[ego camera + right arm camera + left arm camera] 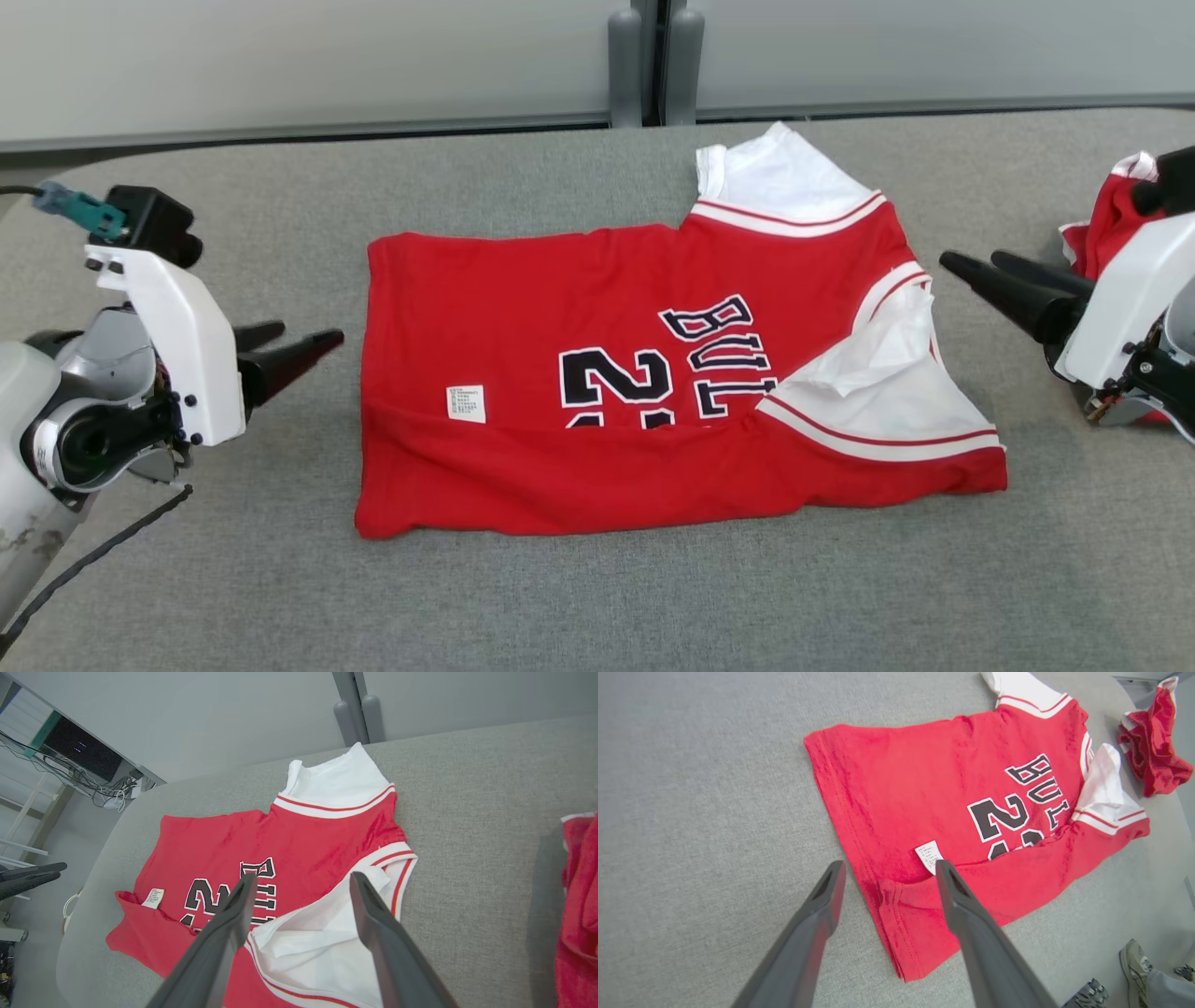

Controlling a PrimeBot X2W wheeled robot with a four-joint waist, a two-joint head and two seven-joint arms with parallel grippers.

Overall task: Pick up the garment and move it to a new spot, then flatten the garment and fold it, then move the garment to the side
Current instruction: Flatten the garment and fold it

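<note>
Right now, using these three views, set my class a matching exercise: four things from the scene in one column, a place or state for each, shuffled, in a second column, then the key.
Things
1. red jersey
2. white label
3. crumpled red garment
4. shoe

Places or states
A. off the table, past its edge
B. bunched up at the table's right end
C. laid out mid-table, near edge folded over the number
D. lying on red cloth, towards the jersey's hem end

Pairs: 1-C, 2-D, 3-B, 4-A
</note>
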